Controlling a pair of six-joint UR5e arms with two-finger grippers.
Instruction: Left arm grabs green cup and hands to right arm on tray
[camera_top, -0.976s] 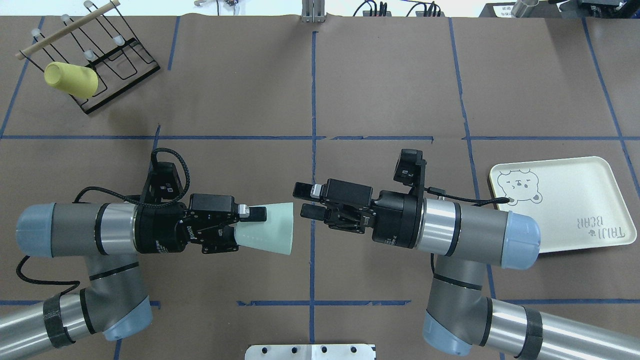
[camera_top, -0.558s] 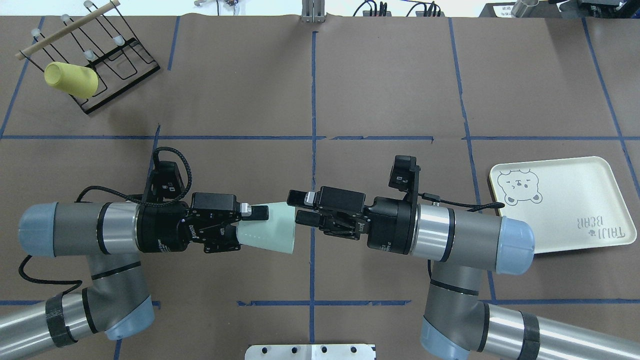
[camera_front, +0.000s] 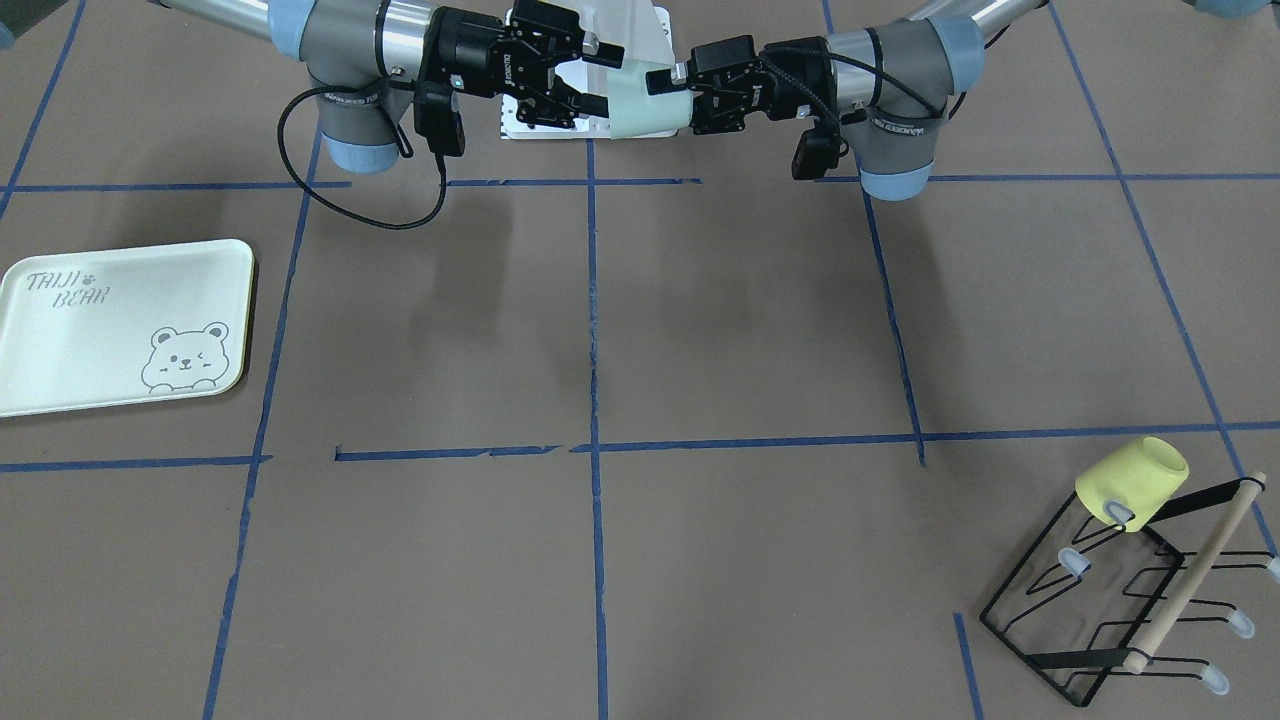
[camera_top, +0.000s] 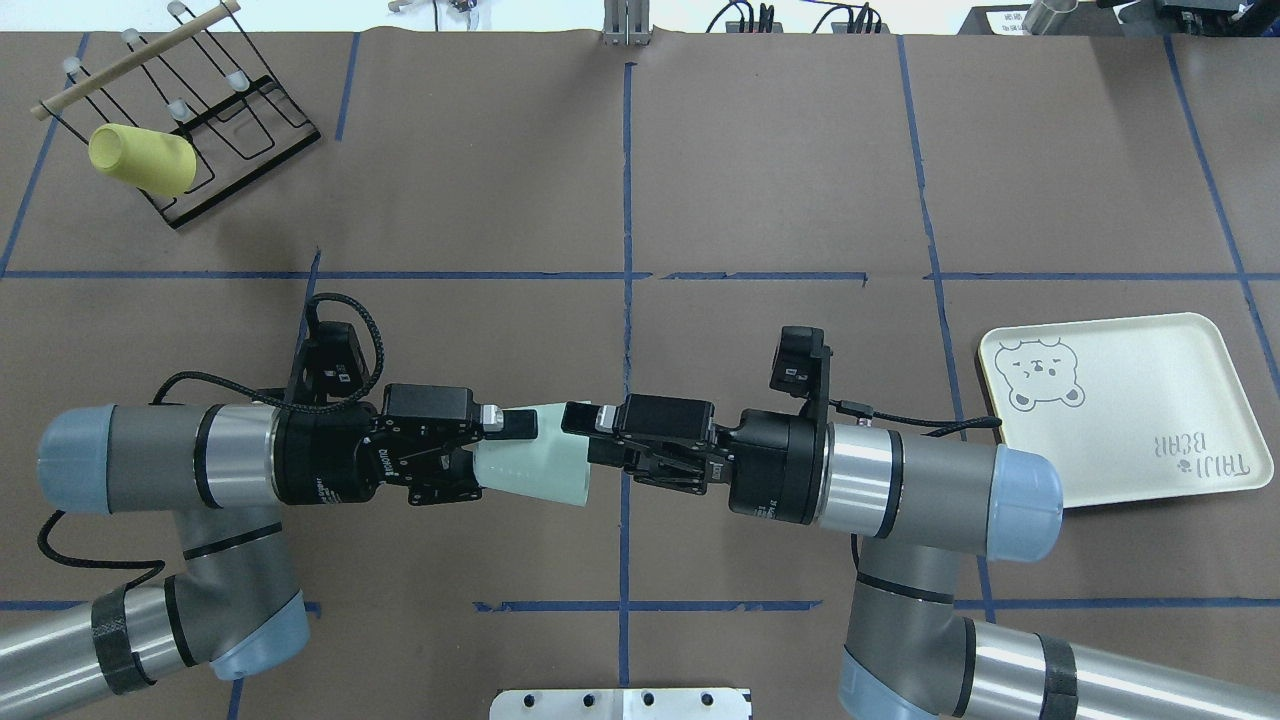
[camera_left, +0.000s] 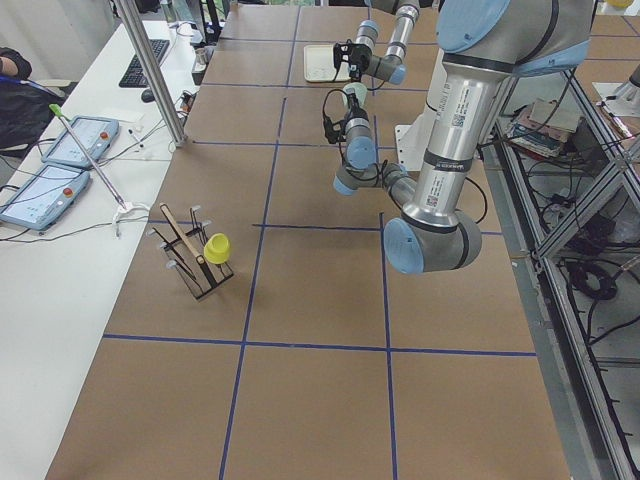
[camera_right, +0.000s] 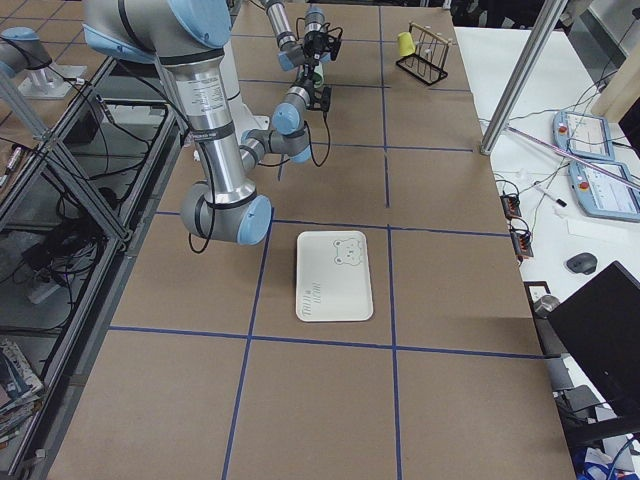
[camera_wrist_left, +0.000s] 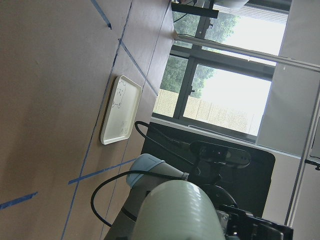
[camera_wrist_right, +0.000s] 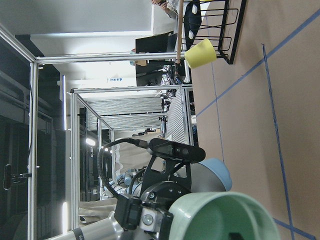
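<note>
Green cup (camera_top: 535, 470): held level above mid-bench (camera_top: 760, 160), mouth toward 3 o'clock, base clamped by left gripper (camera_top: 500, 455) fingers. Right gripper (camera_top: 585, 440): fingers spread at cup's rim. Tray (camera_top: 1130, 400): 3 o'clock.

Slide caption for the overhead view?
Left gripper holds the green cup mid-air while open right gripper straddles its rim.

Bright, even overhead light falls on the matte brown counter (camera_front: 700, 330), leaving only soft, faint shadows and a thin dark line beside the tray (camera_front: 90, 340), while daylight through the windows (camera_wrist_left: 225, 95) washes out the left wrist view, where the near green cup (camera_wrist_left: 175, 210) is blurred.
</note>
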